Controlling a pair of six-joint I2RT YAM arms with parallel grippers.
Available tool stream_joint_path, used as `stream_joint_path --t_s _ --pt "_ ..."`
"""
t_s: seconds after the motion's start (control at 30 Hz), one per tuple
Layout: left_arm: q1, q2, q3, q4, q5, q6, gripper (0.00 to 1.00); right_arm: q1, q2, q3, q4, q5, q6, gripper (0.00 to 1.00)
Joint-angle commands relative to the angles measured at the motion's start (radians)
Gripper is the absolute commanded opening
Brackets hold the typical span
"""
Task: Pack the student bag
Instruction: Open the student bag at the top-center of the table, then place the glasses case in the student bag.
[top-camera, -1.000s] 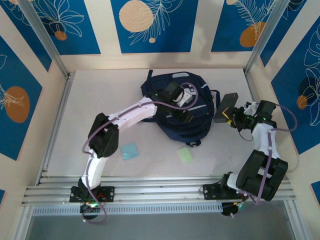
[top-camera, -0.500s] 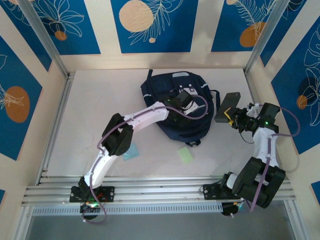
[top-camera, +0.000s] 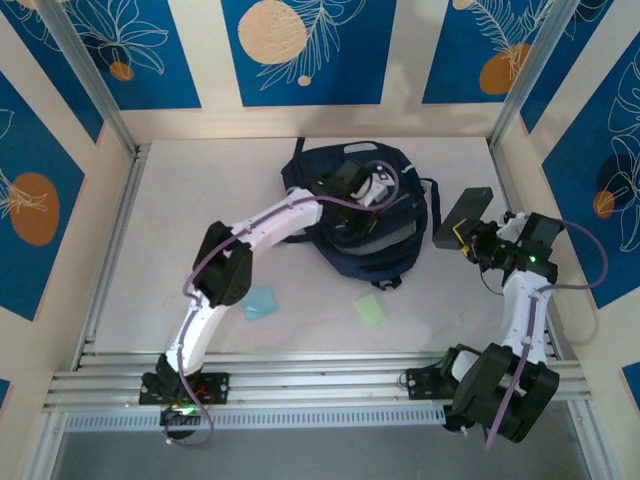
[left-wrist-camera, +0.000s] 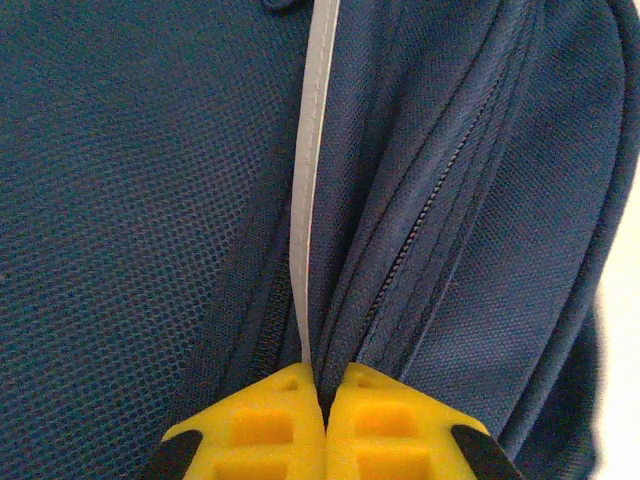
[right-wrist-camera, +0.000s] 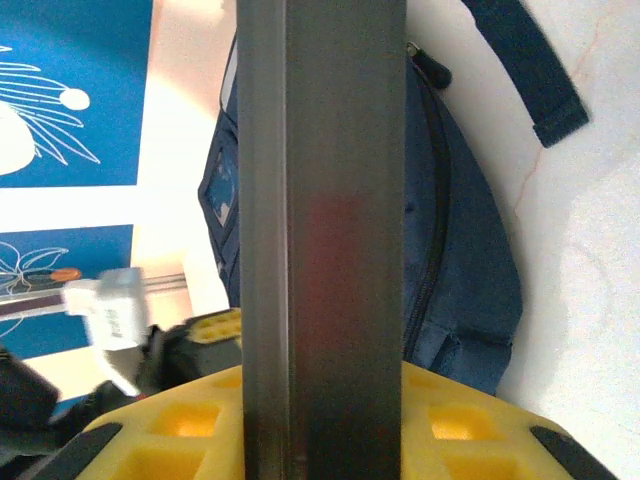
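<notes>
The student bag (top-camera: 385, 245), navy with thin grey stripes, lies at the back middle of the table. My left gripper (top-camera: 366, 206) sits on its top. In the left wrist view the yellow fingers (left-wrist-camera: 270, 420) are shut, with a fold of the bag's fabric (left-wrist-camera: 150, 200) beside a zip and a grey stripe (left-wrist-camera: 312, 150) pinched between them. To the right of the bag, my right gripper (top-camera: 470, 240) holds a flat dark grey box (top-camera: 462, 215) above the table. The box (right-wrist-camera: 325, 200) stands upright between the yellow fingers (right-wrist-camera: 470, 430), with the bag (right-wrist-camera: 460, 270) behind it.
A light blue notepad (top-camera: 260, 302) and a light green one (top-camera: 370, 310) lie on the table in front of the bag. A loose bag strap (right-wrist-camera: 520, 70) trails on the table. Patterned walls close in the back and both sides. Metal rails (top-camera: 320, 385) run along the near edge.
My left gripper has gone from open to shut on the bag's fabric and shifted a little towards the bag's back. The right arm has edged right with the box still held.
</notes>
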Motion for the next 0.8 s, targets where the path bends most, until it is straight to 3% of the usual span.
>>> stream_joint_path --t_s 0.0,0.13,0.43,0.77 --pt "0.07 -0.098 0.034 0.163 0.19 -0.255 0.0 0.008 -0.013 -0.03 0.03 -0.017 0.038 0.19" --pt "0.098 -0.094 0.068 0.211 0.244 -0.349 0.0 0.098 0.01 -0.05 0.094 -0.053 0.082 0.2" --pt "0.101 -0.101 0.113 0.269 0.313 -0.442 0.0 0.482 0.2 -0.014 0.376 -0.007 0.257 0.19" --pt "0.087 -0.153 0.065 0.353 0.354 -0.523 0.0 0.668 0.564 0.169 0.763 0.012 0.373 0.19"
